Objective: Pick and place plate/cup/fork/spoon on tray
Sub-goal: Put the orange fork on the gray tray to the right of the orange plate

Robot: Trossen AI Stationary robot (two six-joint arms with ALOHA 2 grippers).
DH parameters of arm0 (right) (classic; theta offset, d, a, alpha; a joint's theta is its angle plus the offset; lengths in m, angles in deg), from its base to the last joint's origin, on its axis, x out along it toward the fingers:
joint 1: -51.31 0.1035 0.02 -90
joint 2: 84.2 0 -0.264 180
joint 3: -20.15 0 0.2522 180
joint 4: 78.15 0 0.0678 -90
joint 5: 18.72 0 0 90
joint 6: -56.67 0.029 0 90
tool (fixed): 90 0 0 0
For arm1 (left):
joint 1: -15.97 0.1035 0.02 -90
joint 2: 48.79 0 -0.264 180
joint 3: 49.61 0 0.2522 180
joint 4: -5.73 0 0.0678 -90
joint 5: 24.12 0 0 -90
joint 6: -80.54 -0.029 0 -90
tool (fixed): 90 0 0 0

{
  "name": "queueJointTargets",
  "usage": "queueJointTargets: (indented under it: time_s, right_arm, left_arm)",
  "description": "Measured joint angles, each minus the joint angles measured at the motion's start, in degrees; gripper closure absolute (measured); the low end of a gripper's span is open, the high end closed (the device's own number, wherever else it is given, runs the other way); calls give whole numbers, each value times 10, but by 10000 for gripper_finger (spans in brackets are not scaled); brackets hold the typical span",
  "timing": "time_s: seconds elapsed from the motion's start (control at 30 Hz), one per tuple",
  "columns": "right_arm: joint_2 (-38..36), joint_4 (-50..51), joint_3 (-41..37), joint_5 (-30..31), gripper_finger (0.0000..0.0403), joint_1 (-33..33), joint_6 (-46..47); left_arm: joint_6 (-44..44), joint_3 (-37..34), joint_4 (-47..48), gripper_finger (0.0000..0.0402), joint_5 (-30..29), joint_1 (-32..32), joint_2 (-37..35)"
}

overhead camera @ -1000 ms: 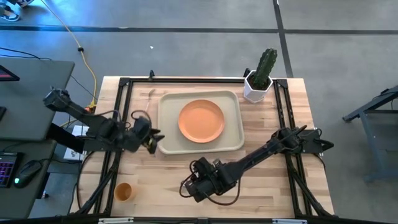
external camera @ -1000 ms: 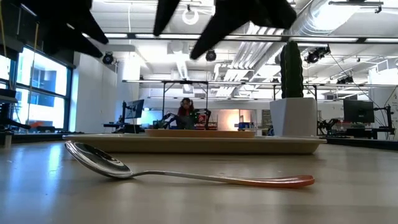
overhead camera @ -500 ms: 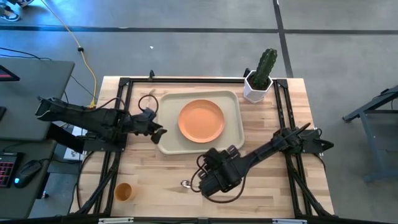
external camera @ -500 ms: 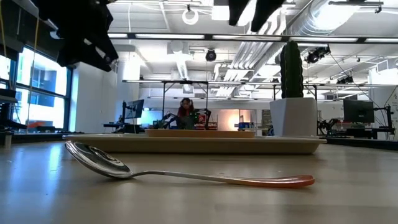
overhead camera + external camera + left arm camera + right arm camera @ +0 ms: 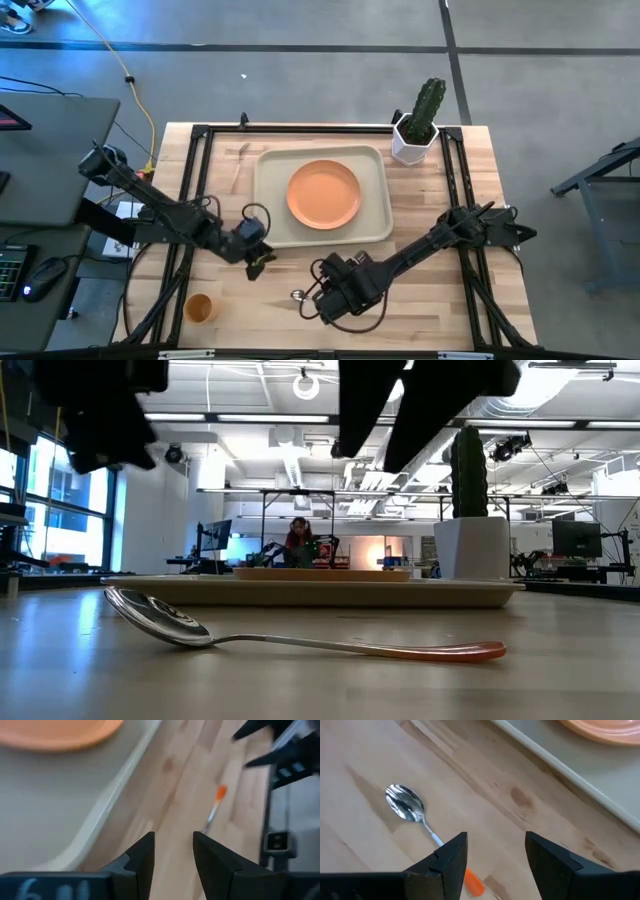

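Observation:
The spoon (image 5: 405, 803) lies flat on the wood near the table's front, its orange handle end (image 5: 470, 652) resting on the table. My right gripper (image 5: 495, 855) is open above that handle end and touches nothing; it also shows in the high view (image 5: 314, 293). My left gripper (image 5: 256, 263) is open and empty just off the tray's near left corner. The orange plate (image 5: 323, 193) rests in the cream tray (image 5: 268, 205). The cup (image 5: 199, 308) stands at the near left. The fork (image 5: 238, 166) shows as a thin sliver on the wood left of the tray.
A white pot with a green cactus (image 5: 416, 125) stands at the table's far right, beside the tray's far right corner. Black frame rails run along the table's left (image 5: 190, 180) and right (image 5: 452, 180) sides. Bare wood lies right of the tray.
My left gripper has swung from beside the tray's left edge toward the table's near edge, ending off the tray's near left corner. My right gripper has risen and shifted a little right, uncovering the spoon's bowl, then come down again over the handle. The spoon has not moved.

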Motion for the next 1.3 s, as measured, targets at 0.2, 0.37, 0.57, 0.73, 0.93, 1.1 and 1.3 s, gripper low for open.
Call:
queueJointTargets:
  time_s: [0.2, 0.37, 0.57, 0.73, 0.93, 1.1, 1.3]
  right_arm:
    - [-2, 15, 7, -1, 213, 15, 3]
    - [-2, 45, 2, -30, 213, 16, -14]
    - [-2, 98, 3, -22, 213, 9, -27]
    - [-2, 158, 3, -9, 213, -7, -69]
    - [-12, 122, -42, -13, 213, -68, -188]
    - [-66, -21, -156, -43, 213, -115, -246]
    - [-192, -209, -330, -71, 213, -145, -240]
  left_arm:
    - [29, 33, 159, 282, -20, 86, -35]
    - [-51, 59, 258, 282, -46, 266, -64]
    - [-136, 59, 243, 282, 6, 470, -32]
    - [-176, 59, 245, 283, -1, 553, -4]
    - [-186, 59, 242, 299, 0, 630, 36]
    - [-192, 59, 244, 316, 2, 665, 78]
    - [-209, 59, 243, 323, 3, 689, 108]
